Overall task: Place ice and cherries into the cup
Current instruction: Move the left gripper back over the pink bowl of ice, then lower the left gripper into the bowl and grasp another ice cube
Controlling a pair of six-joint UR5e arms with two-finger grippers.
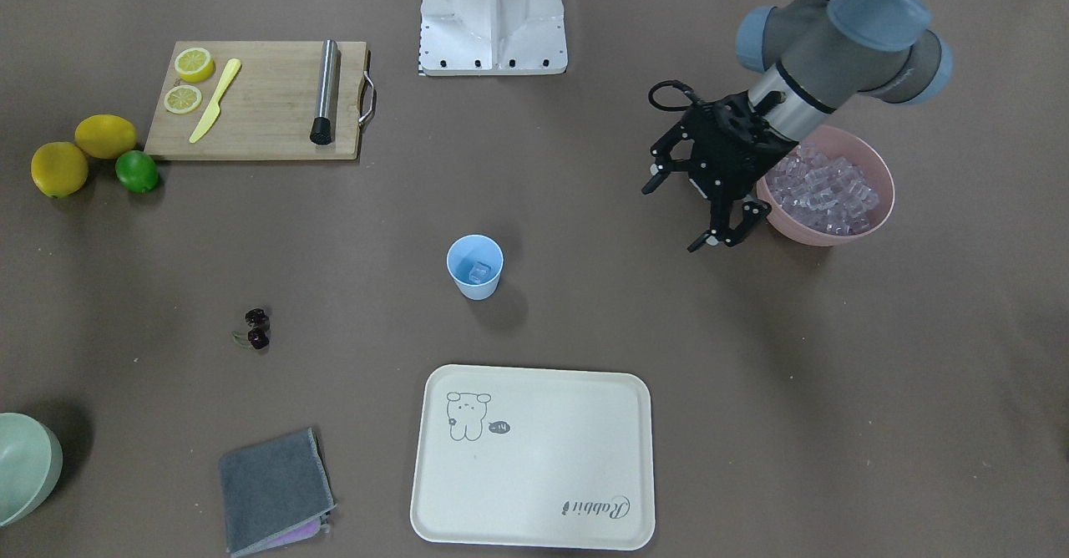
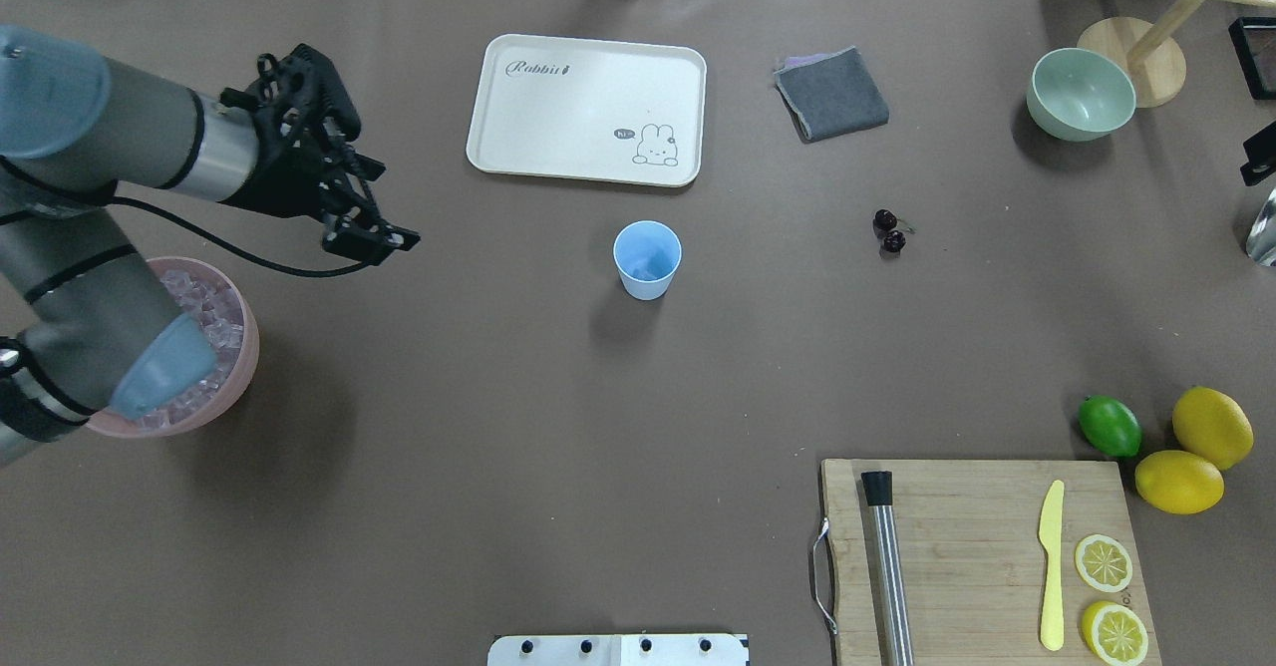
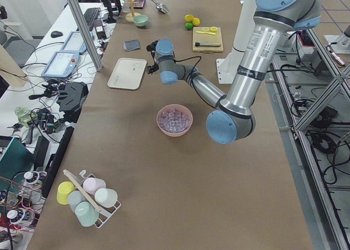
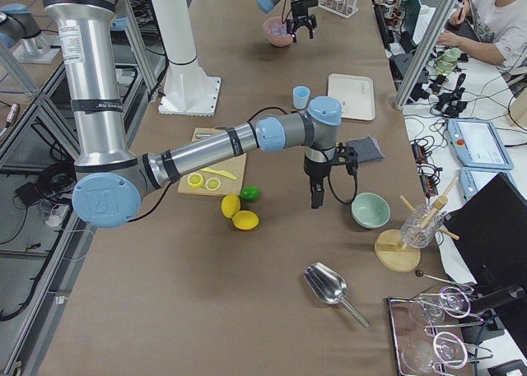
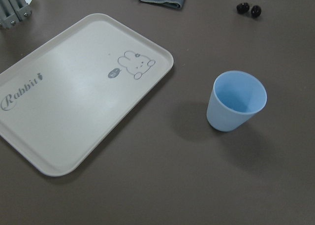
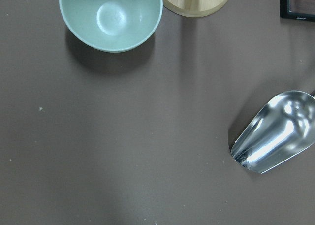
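The light blue cup stands upright mid-table with one ice cube in it; it also shows in the overhead view and the left wrist view. Several more ice cubes fill a pink bowl. The dark cherries lie on the table apart from the cup, and show overhead. My left gripper is open and empty, in the air beside the pink bowl on the cup's side. My right gripper hangs near the pale green bowl; it is open.
A cream tray and a grey cloth lie beyond the cup. A cutting board holds a knife, lemon slices and a metal rod. Lemons and a lime sit beside it. A green bowl and metal scoop lie under my right wrist.
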